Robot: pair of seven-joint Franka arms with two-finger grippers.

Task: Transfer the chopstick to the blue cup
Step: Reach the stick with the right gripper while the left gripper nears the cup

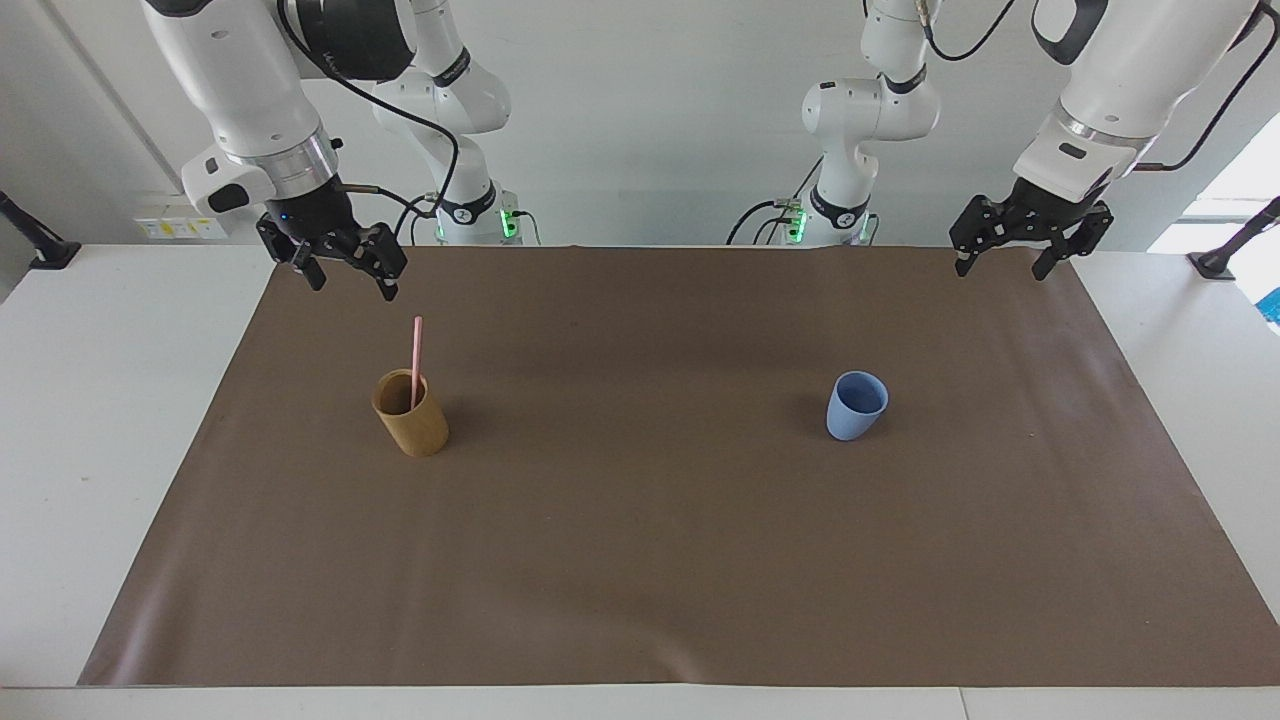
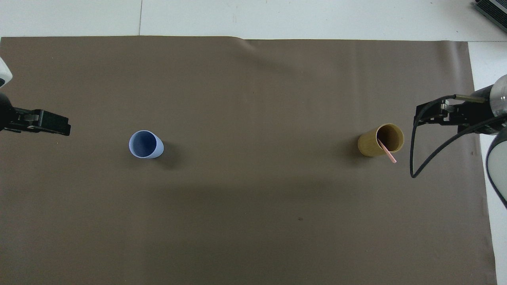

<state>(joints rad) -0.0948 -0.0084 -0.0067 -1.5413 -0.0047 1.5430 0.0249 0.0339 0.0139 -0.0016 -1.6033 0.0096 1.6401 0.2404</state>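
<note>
We see a white table (image 1: 120,420) covered by a brown mat (image 1: 640,560). On the mat stand two cups, well apart. Toward the right arm's end stands a tan cup (image 1: 411,414), upright, with the chopstick (image 1: 416,358) inside it; the pale-pink stick leans on the rim and rises well above it. Toward the left arm's end stands the blue cup (image 1: 856,405), upright, nothing in it.

The right gripper (image 1: 348,277) hangs in the air over the mat, above the middle of its right end and near the tan cup, touching nothing; its fingers are spread apart and hold nothing. A black cable (image 2: 425,154) loops down from its wrist.

The left gripper (image 1: 1003,264) waits in the air above the middle of the mat's edge at its own end, well apart from the blue cup. Its fingers are spread too, with nothing between them.
</note>
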